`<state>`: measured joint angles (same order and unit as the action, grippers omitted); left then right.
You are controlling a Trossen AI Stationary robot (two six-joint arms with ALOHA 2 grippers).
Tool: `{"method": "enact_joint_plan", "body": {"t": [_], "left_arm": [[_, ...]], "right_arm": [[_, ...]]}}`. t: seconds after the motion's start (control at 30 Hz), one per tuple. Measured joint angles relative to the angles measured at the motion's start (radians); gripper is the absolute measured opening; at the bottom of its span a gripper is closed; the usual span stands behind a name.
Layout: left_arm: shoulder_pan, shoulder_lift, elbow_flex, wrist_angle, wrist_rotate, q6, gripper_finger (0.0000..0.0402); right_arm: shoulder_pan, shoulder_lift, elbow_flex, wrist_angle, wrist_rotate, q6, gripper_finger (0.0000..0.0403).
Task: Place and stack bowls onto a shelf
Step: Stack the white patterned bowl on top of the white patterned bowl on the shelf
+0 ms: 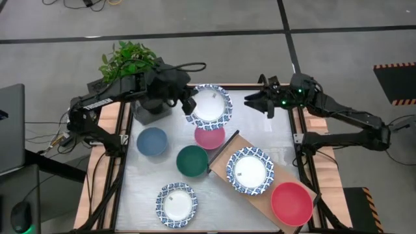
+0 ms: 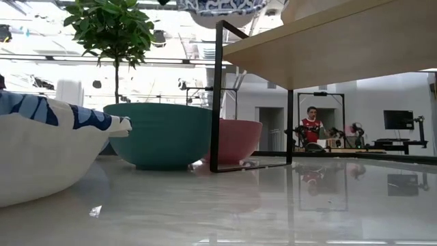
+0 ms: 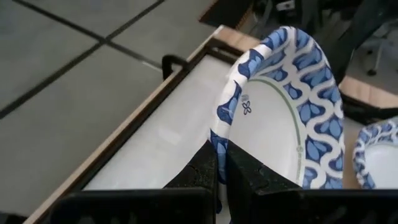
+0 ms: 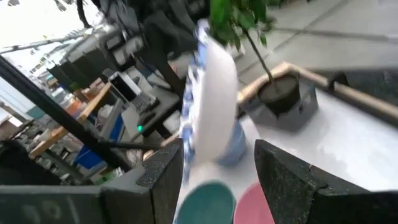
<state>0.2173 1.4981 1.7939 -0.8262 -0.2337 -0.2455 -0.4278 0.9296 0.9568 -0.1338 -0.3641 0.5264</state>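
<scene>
Between my left fingers [image 3: 214, 177] sits the rim of a white and blue bowl [image 1: 209, 106], pinched tight and held up in the air above the pink bowl [image 1: 209, 137]. My left gripper [image 1: 189, 106] is near the plant [image 1: 127, 60]. My right gripper [image 1: 255, 103] waits just across from it, fingers apart and holding nothing. On the shelf [image 1: 257, 201] sit another white and blue bowl [image 1: 249, 170] and a red bowl [image 1: 291, 203].
</scene>
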Motion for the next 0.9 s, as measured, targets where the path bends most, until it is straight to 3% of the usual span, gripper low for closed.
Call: {"method": "enact_joint_plan", "body": {"t": [0.4,0.77,0.9], "left_arm": [[-0.002,0.061,0.0,0.022,0.033,0.028,0.0],[-0.002,0.059,0.0,0.062,0.023,0.05,0.0],[-0.002,0.059,0.0,0.062,0.028,0.05,0.0]], "right_arm": [[0.008,0.124,0.045,0.068,-0.001,-0.008,0.0223],[0.046,0.158,0.048,0.057,-0.002,-0.013,0.0222],[0.053,0.169,0.05,0.061,-0.002,-0.013,0.0205]]}}
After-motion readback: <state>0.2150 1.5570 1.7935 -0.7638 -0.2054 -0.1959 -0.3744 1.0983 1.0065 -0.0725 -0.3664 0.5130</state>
